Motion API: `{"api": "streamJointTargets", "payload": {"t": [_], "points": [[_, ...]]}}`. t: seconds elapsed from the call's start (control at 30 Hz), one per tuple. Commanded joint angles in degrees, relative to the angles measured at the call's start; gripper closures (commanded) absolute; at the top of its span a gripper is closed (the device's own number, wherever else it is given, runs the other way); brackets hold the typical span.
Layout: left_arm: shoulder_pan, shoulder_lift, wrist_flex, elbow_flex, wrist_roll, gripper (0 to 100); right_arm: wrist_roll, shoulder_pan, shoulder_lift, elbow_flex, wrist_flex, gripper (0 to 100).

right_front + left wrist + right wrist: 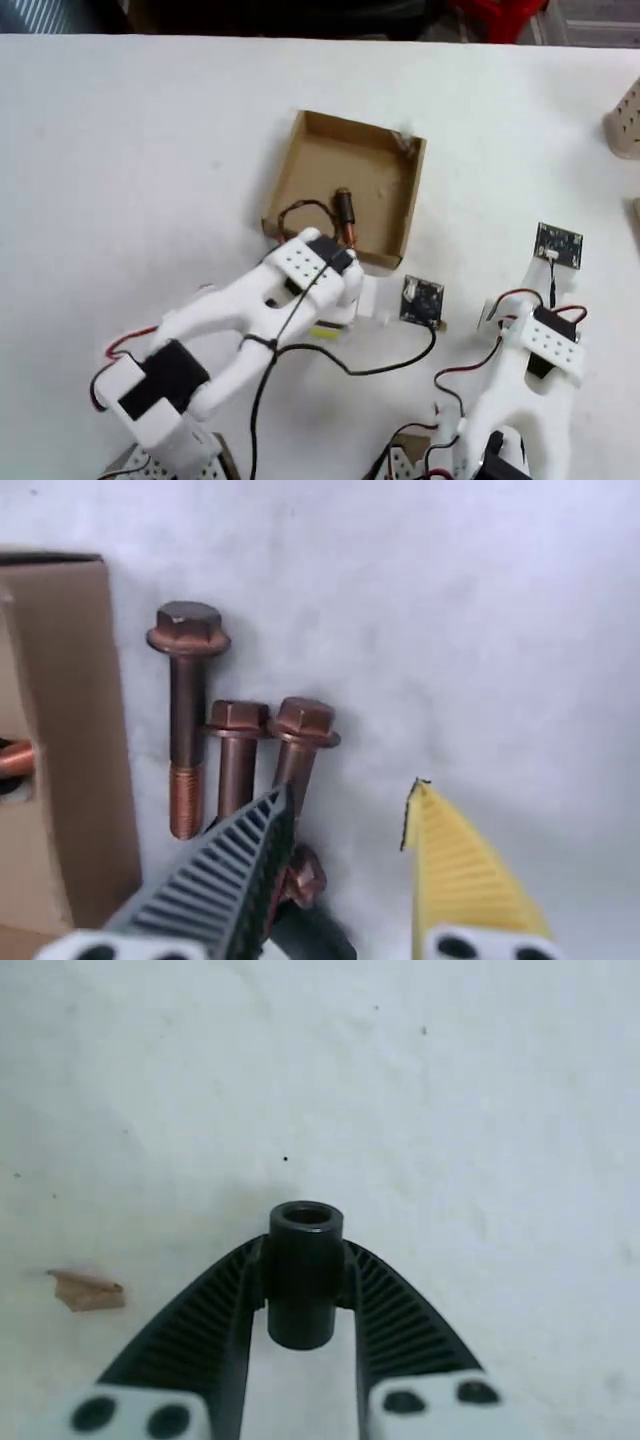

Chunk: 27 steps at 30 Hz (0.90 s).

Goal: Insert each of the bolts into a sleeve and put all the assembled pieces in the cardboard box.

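Now left hand [350, 788] gapes over bolts [237, 765]; right hand [303, 1252] clamps a sleeve [303, 1285]

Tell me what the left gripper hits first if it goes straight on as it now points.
Likely the nearest short bolt: the left gripper is open, its black finger ending right at that shank, while the gap between the fingers faces bare table. Height above the table is unclear.

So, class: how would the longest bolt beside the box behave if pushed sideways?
The longest bolt looks metal, so probably stiff and heavy for its size. Its round shank would likely roll, curving around the wider flanged head.
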Motion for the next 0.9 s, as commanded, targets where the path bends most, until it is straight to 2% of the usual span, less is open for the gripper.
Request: {"api": "streamJointTargets", "payload": {"t": [0.0,0.27,0.37,0.6,0.87], "points": [[-0.7,2.6,-3.3,-2.7,-0.6,79,0.7,0.1,-1.8,-0.4,-0.7,98.1],[-0.5,4.6,-7.7,-3.5,-0.1,79,0.7,0.1,-1.8,-0.4,-0.7,98.1],[-0.6,4.5,-7.0,-5.3,1.6,79,0.7,0.1,-1.8,-0.4,-0.7,98.1],[0.5,4.5,1.5,-11.2,1.0,79,0.7,0.1,-1.8,-0.4,-1.1,98.1],[-0.2,5.1,-1.1,-12.0,1.0,79,0.7,0.1,-1.8,-0.4,-1.1,98.1]]}}
